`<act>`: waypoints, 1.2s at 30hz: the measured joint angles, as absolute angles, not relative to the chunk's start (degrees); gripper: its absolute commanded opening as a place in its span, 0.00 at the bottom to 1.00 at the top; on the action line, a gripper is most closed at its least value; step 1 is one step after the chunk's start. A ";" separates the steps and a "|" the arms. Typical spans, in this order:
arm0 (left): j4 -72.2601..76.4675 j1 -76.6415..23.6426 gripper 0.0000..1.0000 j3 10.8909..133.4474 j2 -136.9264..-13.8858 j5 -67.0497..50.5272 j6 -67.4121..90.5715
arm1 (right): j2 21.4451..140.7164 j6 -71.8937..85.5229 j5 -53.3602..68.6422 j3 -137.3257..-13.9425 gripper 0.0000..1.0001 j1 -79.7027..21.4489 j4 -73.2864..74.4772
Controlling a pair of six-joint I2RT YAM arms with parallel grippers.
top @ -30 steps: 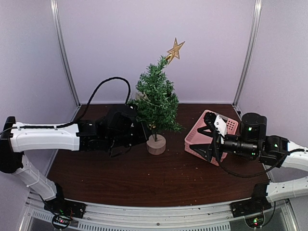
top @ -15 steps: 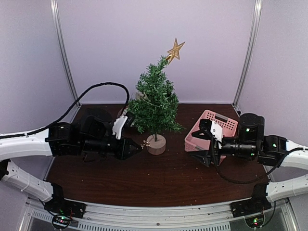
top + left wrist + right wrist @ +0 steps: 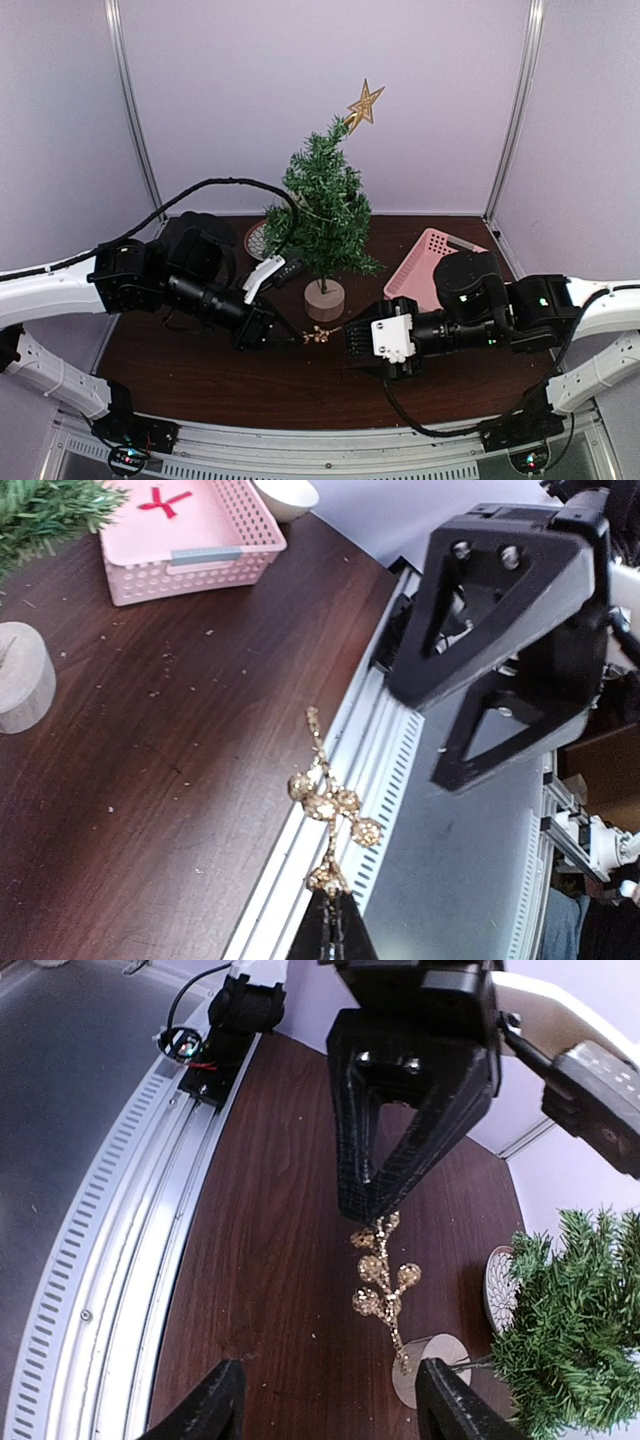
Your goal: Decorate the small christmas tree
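Gold beaded sprig (image 3: 327,805) is pinched by its stem in the left gripper (image 3: 333,935), jaws clamped tight, high over the dark wooden table (image 3: 200,380). Facing it, the right gripper (image 3: 330,1400) has its fingers spread wide, the sprig just ahead of their tips. Behind both, the small christmas tree (image 3: 325,205) stands upright mid-table on its wooden stump (image 3: 324,300). It has a gold star (image 3: 364,103) on top and a pink basket (image 3: 425,262) off to its right.

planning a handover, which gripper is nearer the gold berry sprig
Left. The left gripper is shut on the gold berry sprig at its stem; the right gripper is open, facing its free end, not gripping it.
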State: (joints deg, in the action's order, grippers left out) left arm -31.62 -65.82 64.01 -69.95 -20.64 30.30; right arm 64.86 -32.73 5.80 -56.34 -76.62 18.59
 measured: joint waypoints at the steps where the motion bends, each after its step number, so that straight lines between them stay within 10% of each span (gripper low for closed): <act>1: -31.57 -65.93 0.00 64.16 -70.15 -21.23 30.28 | 65.36 -33.52 5.28 -56.45 0.53 -76.99 18.92; 11: -31.40 -66.32 0.00 64.23 -70.74 -24.27 30.28 | 68.55 -38.48 -2.66 -57.08 0.46 -79.44 19.90; 24: -30.00 -66.98 0.00 64.95 -72.01 -24.91 30.59 | 70.26 -40.49 -7.75 -57.23 0.04 -80.31 18.20; 30: -26.50 -66.98 0.53 63.37 -70.00 -23.16 30.98 | 70.30 -39.16 -8.80 -57.25 0.00 -80.38 17.06; 36: -17.65 -66.98 0.70 54.19 -58.96 -15.46 29.91 | 68.31 -32.93 -6.50 -55.51 0.00 -78.54 11.81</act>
